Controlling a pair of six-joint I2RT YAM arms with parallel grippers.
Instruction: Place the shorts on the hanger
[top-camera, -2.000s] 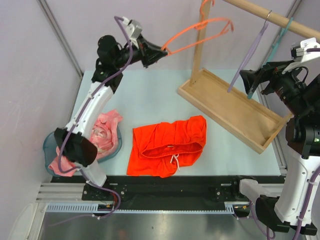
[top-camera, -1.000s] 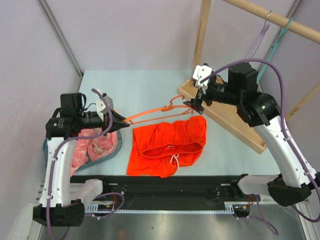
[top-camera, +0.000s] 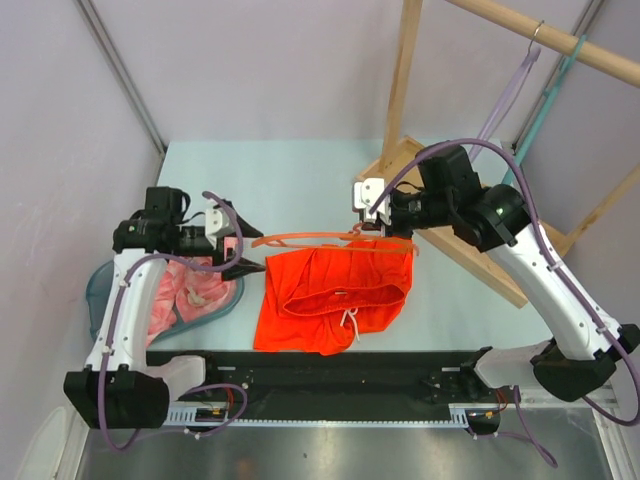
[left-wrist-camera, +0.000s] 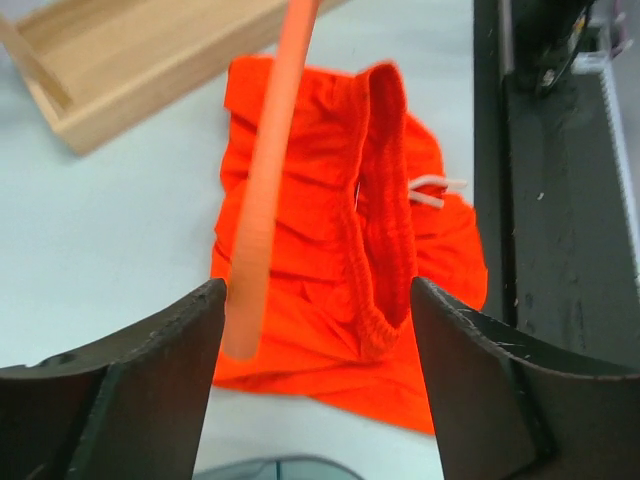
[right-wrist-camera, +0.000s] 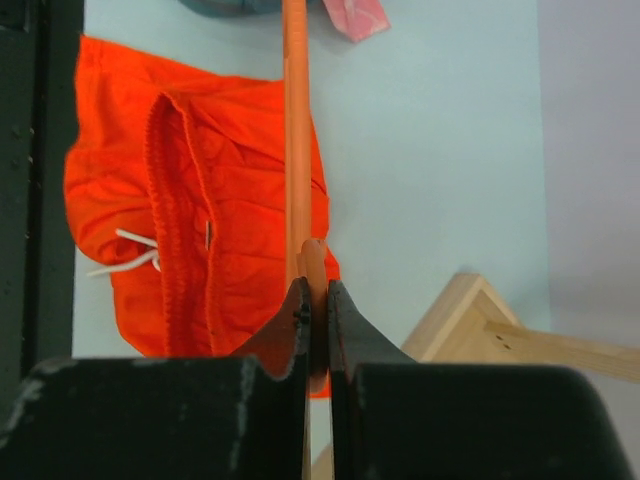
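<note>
right gripper (right-wrist-camera: 317, 292) pinches hanger (right-wrist-camera: 295, 130) over far edge of the shorts (right-wrist-camera: 235, 200).

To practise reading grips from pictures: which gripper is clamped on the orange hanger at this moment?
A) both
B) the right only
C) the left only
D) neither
B: in the right wrist view the right gripper is pinched shut on the hanger, while the left gripper has its jaws standing wide apart around the hanger's other end.
</note>
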